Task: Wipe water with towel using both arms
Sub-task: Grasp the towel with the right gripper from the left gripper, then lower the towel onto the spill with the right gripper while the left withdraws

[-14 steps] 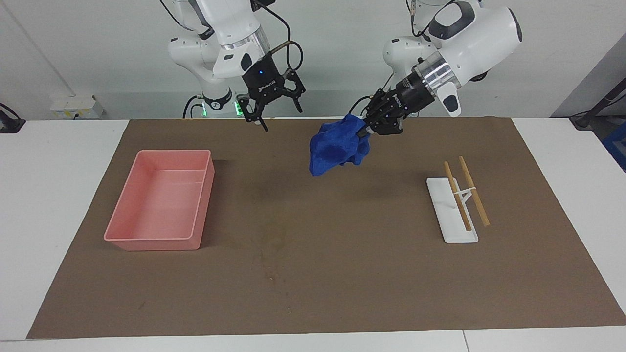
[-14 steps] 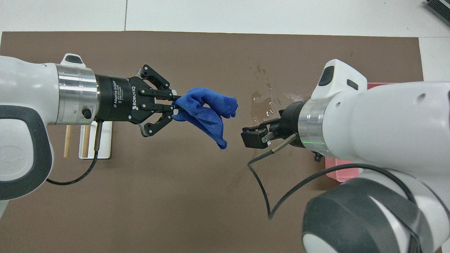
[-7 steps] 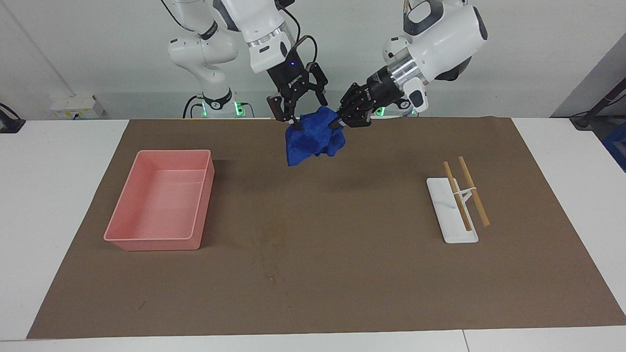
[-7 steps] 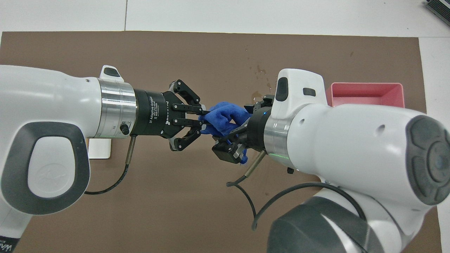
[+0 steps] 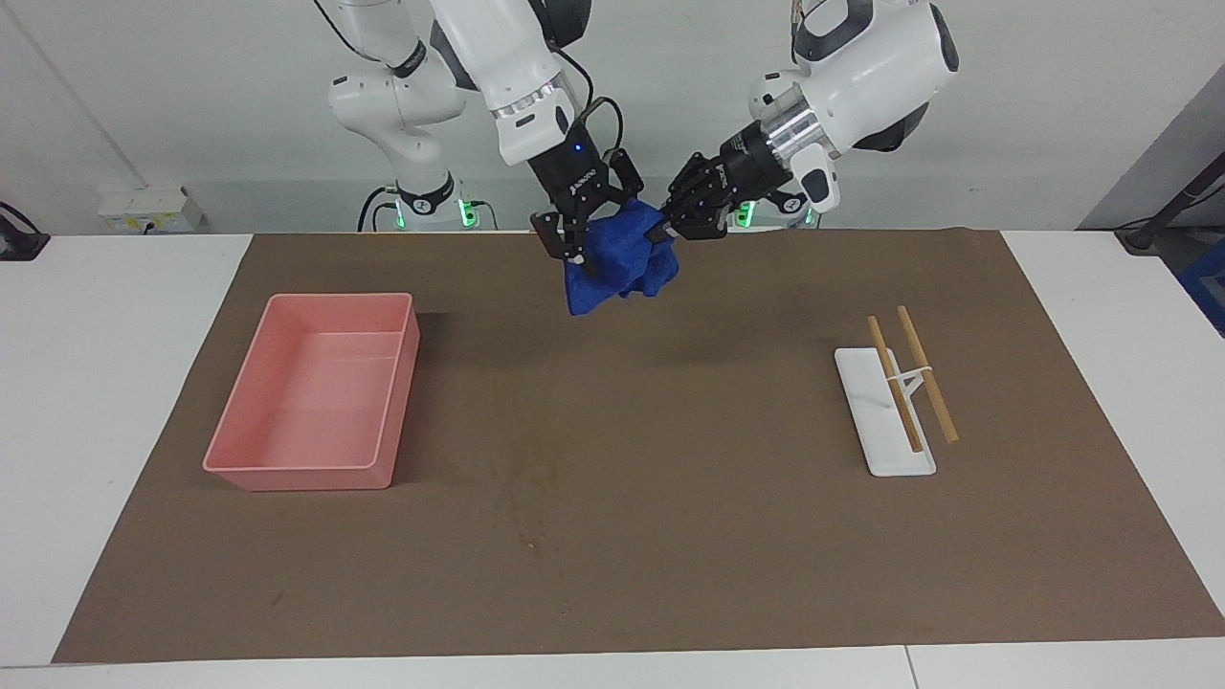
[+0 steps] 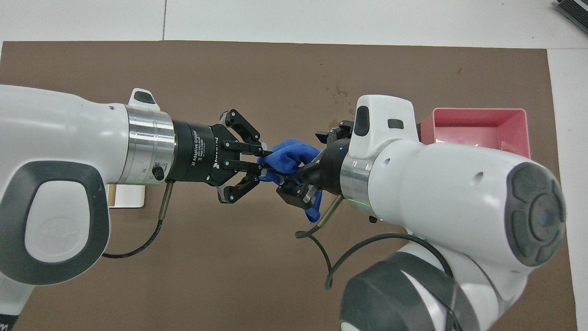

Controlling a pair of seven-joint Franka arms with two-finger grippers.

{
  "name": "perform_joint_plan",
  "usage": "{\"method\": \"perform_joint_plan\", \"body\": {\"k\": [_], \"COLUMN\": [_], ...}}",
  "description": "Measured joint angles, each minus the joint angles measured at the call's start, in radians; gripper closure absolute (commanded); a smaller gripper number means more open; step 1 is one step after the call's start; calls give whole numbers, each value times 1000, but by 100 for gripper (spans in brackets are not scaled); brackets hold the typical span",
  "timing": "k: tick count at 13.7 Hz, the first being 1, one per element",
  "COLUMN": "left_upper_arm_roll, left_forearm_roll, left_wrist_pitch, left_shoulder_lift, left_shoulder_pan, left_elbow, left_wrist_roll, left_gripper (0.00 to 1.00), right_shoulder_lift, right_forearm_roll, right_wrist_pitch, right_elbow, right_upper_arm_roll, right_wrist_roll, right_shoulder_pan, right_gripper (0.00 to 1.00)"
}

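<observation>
towel (image 5: 620,258) hangs between both grippers; left gripper (image 5: 667,233) pinches it tight, right gripper (image 5: 595,244) sits around it, grip unclear.

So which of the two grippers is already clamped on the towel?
The left gripper, coming from the chopstick end: its jaws are pinched shut on the towel. The right gripper straddles the towel's other end, not clearly shut.
</observation>
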Motion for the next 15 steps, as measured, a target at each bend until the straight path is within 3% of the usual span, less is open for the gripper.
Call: {"method": "perform_joint_plan", "body": {"k": [1,2,7,8,9,10,12,15], "left_upper_arm_roll": [1,1,-1,-1,-1,-1,1,4], "left_forearm_roll": [0,0,0,0,0,0,11,135], "left_wrist_pitch": [1,2,14,16,17,18,19,20], "left_shoulder_lift": [0,0,0,-1,-1,-1,-3,-12], "left_shoulder_pan": [0,0,-1,-1,-1,-1,0,5], "left_elbow": [1,2,4,4,5,5,9,17], "left_wrist_roll": [0,1,3,4,4,4,4,4], "left_gripper": [100,100,100,95,53,1,0,0], "right_shoulder_lift": [0,0,-1,-1,-1,-3,-10,-21], "right_forearm_roll": [0,1,28,53,75,83,84,84], "right_wrist_pitch": [8,11,10,5,-8,-22,-67,-137], "right_elbow": [-5,-8,-9,-10,-9,-7,-7,-7], "right_upper_arm_roll": [1,1,1,0,-1,-1,-6,-13], "right_wrist_roll": [0,0,52,74,112,154,199,201], "right_shoulder_pan": [1,1,1,-2,-6,-8,-18,-56], "right_gripper": [86,100,100,100,100,100,100,100]}}
